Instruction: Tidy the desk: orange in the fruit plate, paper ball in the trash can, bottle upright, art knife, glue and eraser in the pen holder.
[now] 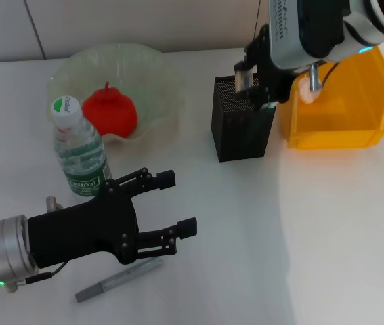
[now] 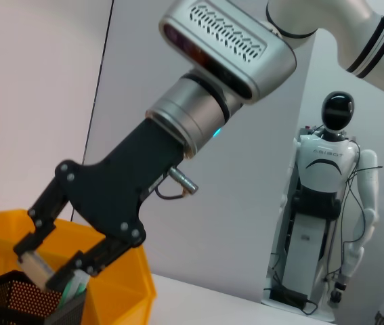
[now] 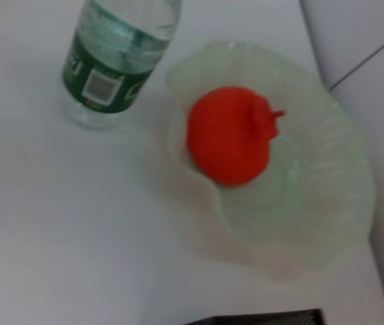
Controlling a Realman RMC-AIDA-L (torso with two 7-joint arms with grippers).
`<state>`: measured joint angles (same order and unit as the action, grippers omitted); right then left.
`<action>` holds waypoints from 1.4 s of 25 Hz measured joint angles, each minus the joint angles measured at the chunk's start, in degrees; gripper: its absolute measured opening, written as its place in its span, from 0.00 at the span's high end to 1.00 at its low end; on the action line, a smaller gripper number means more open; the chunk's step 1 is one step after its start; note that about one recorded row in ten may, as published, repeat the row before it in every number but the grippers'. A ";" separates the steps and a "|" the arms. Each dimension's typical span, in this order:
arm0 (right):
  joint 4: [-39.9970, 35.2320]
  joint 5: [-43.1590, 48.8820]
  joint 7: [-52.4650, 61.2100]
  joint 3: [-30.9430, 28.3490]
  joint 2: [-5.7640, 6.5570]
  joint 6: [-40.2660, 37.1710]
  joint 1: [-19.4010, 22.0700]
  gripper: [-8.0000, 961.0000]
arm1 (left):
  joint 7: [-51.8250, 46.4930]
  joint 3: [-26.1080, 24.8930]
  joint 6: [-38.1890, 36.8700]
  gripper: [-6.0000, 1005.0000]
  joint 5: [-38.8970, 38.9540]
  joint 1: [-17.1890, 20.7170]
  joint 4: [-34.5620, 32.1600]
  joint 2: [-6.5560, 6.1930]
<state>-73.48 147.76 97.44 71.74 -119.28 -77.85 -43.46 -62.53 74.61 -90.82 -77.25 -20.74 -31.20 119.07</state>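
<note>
Ribbed orange (image 1: pixel 110 110) in ruffled glass fruit plate (image 1: pixel 152 74)

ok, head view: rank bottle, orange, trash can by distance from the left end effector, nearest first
From the left end effector:
1. bottle, upright just beyond it.
2. orange, farther back in the fruit plate.
3. trash can, far across on the right.

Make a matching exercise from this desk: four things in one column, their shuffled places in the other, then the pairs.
1. orange
2. bottle
3. paper ball
4. art knife

A. lying flat on the desk under the left gripper
B. in the yellow trash can
C. in the fruit plate
D. standing upright beside the fruit plate

Pairs: 1-C, 2-D, 3-B, 4-A
</note>
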 joint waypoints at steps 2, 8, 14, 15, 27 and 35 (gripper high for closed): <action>0.09 0.56 0.70 0.52 0.00 -0.15 -0.02 0.52 | -0.05 -0.07 -0.23 0.14 0.00 0.00 0.00 -0.03; -1.94 0.81 3.86 1.88 -0.10 -0.59 1.02 0.50 | -0.29 -0.32 -0.88 0.15 0.08 0.03 -0.69 -0.27; -8.47 -7.15 7.35 -0.85 0.07 -3.87 3.37 0.41 | -0.46 -0.97 -2.59 0.15 0.09 0.40 -1.94 -0.44; -11.00 -10.62 8.45 -2.83 0.06 -4.82 4.74 0.32 | -0.34 -1.60 -3.77 0.15 0.09 0.69 -2.67 -0.44; -15.71 -47.05 2.05 -10.68 -0.05 -8.66 29.54 0.33 | -3.65 -7.98 -10.47 0.15 -2.54 4.32 -9.71 -1.36; 10.29 -55.95 -17.28 -17.12 0.40 -23.45 36.15 0.33 | -22.92 -5.59 -5.24 0.15 -18.52 10.64 -35.42 -0.51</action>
<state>-63.19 91.82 80.16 54.62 -118.89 -101.31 -7.31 -85.46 69.02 -96.05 -95.77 -10.10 -66.63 118.55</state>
